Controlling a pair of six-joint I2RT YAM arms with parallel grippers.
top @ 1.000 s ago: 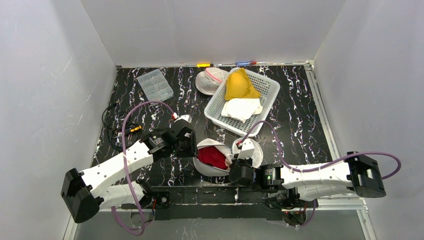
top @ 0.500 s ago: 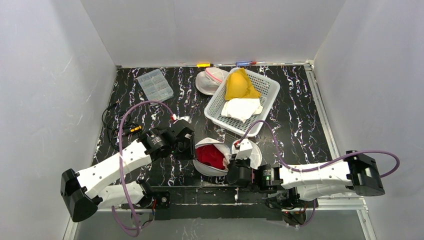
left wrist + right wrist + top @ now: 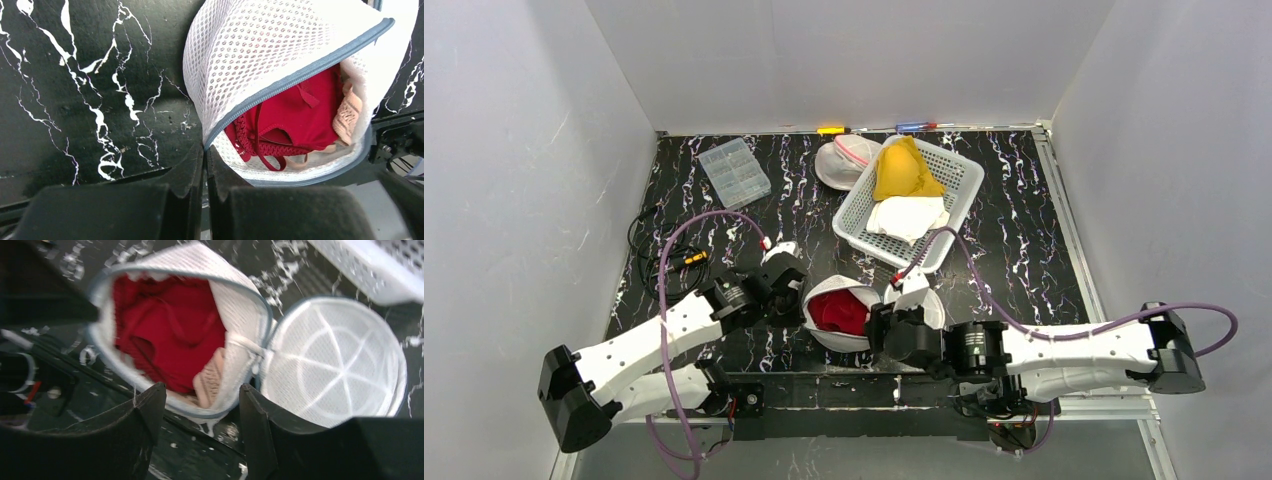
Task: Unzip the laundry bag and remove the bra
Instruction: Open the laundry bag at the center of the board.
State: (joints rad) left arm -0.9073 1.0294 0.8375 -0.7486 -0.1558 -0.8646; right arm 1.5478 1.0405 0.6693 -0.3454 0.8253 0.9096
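Right now the laundry bag lies unzipped at the near edge of the black marbled table, between the 2 arms. Its grey zip edge gapes wide, and the red bra sits inside it, with a pale peach piece showing at the near side of the opening. The bag's round mesh flap lies folded open flat on the table, to the right of the mouth.

From the left wrist camera, the left gripper has its fingers pressed tight together, the tips right at the corner of the bag's grey edge (whether any mesh is caught between them cannot be told). The right gripper is spread, its 2 dark fingers standing apart just in front of the bag's mouth and holding nothing, the bra and peach piece framed between them.

Farther back stands a white basket with a yellow garment and a white garment in it, another white mesh bag just beside it, and a clear compartment box to the left.
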